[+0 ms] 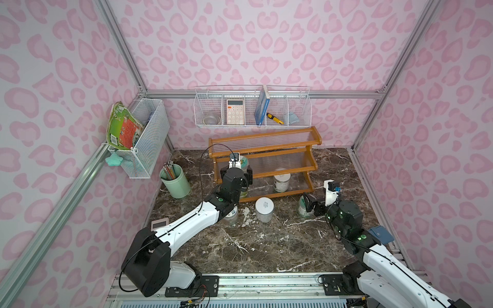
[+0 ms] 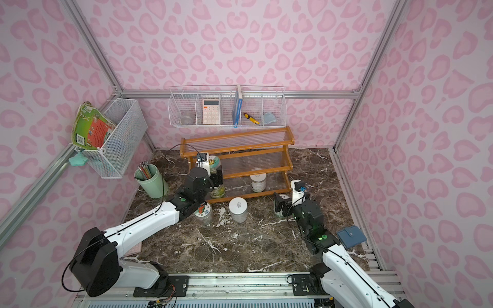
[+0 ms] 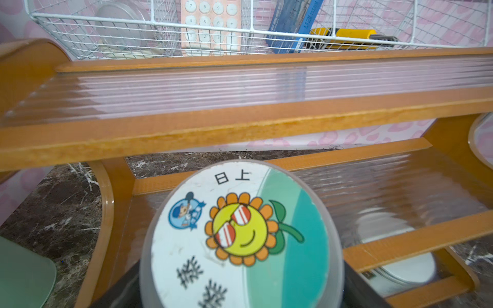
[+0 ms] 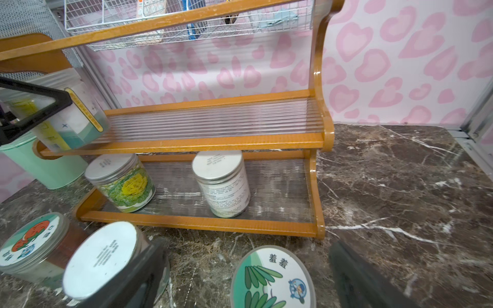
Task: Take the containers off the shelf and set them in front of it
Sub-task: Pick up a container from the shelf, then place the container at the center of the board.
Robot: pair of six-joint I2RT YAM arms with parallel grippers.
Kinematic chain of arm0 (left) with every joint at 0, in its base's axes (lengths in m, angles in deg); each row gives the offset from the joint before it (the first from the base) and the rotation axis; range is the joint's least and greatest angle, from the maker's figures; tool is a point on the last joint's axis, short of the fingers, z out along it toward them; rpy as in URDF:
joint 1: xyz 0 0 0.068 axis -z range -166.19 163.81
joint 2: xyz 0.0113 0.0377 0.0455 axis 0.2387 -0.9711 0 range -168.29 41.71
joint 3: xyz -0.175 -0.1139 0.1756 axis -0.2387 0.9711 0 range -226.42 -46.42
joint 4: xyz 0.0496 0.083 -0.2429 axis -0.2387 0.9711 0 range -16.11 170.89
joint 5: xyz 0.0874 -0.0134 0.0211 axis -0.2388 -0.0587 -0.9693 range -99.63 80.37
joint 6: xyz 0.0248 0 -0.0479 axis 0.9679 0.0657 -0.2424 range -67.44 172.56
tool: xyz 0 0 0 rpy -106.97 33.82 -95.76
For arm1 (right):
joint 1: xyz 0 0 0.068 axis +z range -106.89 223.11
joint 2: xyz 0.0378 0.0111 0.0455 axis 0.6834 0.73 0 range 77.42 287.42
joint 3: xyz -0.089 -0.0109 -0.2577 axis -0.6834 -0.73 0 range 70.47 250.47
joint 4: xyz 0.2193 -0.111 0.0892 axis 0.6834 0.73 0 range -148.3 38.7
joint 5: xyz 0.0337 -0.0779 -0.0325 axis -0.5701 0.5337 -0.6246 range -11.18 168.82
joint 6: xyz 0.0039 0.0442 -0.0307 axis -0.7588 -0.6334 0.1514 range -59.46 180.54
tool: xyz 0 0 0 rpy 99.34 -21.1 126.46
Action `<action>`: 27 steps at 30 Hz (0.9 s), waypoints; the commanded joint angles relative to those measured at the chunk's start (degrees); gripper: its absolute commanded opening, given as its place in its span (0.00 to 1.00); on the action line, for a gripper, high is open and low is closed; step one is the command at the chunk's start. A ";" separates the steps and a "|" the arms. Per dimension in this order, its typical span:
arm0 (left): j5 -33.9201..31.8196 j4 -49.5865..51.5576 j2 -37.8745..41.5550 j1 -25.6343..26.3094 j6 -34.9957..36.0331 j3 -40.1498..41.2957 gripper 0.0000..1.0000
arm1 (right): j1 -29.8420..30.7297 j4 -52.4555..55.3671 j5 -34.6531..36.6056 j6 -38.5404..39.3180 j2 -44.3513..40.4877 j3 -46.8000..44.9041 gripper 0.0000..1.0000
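Observation:
The orange-brown shelf point(image 1: 266, 138) point(image 2: 237, 137) point(image 3: 240, 128) point(image 4: 213, 144) stands at the back. My left gripper point(image 1: 237, 170) point(image 3: 240, 293) is shut on a sunflower-sticker container point(image 1: 243, 161) point(image 2: 213, 161) point(image 3: 240, 234) point(image 4: 66, 120), tilted at the middle tier's left end. A cabbage-label container point(image 4: 122, 181) and a plain one point(image 1: 281, 181) point(image 4: 221, 181) stand on the bottom tier. On the table in front are a tomato-sticker container point(image 2: 203, 213) point(image 4: 29, 242), a plain container point(image 1: 264, 209) point(image 4: 101, 258) and a green-leaf container point(image 1: 302, 210) point(image 4: 272, 280). My right gripper point(image 1: 306, 206) point(image 4: 245, 288) is open above the green-leaf one.
A mint-green pencil cup point(image 1: 176, 184) stands left of the shelf. White wire baskets point(image 1: 252, 106) point(image 1: 145, 138) hang on the back and left walls. A blue wallet point(image 1: 380, 234) lies at the right edge, a small pink calculator point(image 1: 160, 224) beside my left arm.

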 commanded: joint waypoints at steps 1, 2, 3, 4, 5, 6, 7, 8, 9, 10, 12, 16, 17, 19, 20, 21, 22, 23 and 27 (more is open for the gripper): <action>1.10 0.98 2.54 0.99 0.05 0.69 0.64 | 0.02 0.95 -2.29 -0.27 -0.41 0.67 0.99; 1.39 1.70 3.45 1.43 0.13 0.97 0.64 | -0.05 1.22 -2.43 -0.31 -0.59 0.67 0.99; 1.63 2.58 4.49 1.84 0.17 1.35 0.64 | -0.05 1.41 -2.53 -0.31 -0.68 0.66 0.99; 1.85 3.37 5.33 2.23 0.21 1.62 0.64 | -0.01 1.63 -2.74 -0.26 -0.76 0.68 0.99; 1.94 4.20 6.34 2.67 0.18 2.08 0.64 | 0.00 1.79 -2.87 -0.26 -0.85 0.66 0.99; 1.91 5.07 7.45 3.25 0.23 2.65 0.64 | 0.00 1.87 -3.09 -0.33 -0.92 0.59 0.99; 1.86 5.84 8.42 3.87 0.29 3.00 0.63 | -0.08 1.90 -3.13 -0.39 -1.03 0.53 0.99; 1.94 6.72 9.64 4.47 0.27 3.61 0.63 | 0.02 2.00 -3.30 -0.42 -1.03 0.51 0.99; 1.85 7.53 10.87 5.23 0.22 4.22 0.63 | 0.01 1.85 -3.53 -0.48 -1.03 0.42 0.99; 1.86 8.08 11.88 6.01 0.38 4.84 0.62 | 0.00 1.81 -3.72 -0.54 -1.03 0.41 0.99; 1.66 10.11 14.08 7.87 0.90 5.84 0.62 | -0.07 1.74 -4.12 -0.52 -0.94 0.50 0.99; 0.53 14.69 18.35 11.86 0.76 7.94 0.62 | 0.02 2.29 -4.88 -0.68 -1.16 1.02 0.99; -0.12 15.92 19.50 13.00 0.48 8.49 0.62 | -0.02 2.46 -5.07 -0.81 -1.29 1.21 0.99; -2.10 18.25 21.98 15.29 -0.15 9.51 0.62 | 0.02 2.42 -5.36 -0.97 -1.38 1.29 0.99; -3.01 19.12 23.15 16.30 -0.42 10.07 0.62 | 0.03 2.40 -5.42 -1.03 -1.34 1.29 0.99; -3.85 19.99 24.44 17.26 -0.94 10.74 0.62 | -0.10 2.41 -5.53 -1.31 -1.29 1.41 0.99; -4.35 20.65 25.85 18.06 -1.45 11.54 0.61 | 0.02 2.29 -5.71 -1.50 -1.29 1.34 0.99; -4.53 21.11 26.98 18.67 -1.99 12.22 0.61 | 0.02 2.29 -5.82 -1.69 -1.38 1.39 0.99; -5.37 23.44 30.39 21.67 -4.29 15.13 0.61 | 0.19 2.45 -6.81 -2.31 -1.99 1.46 0.99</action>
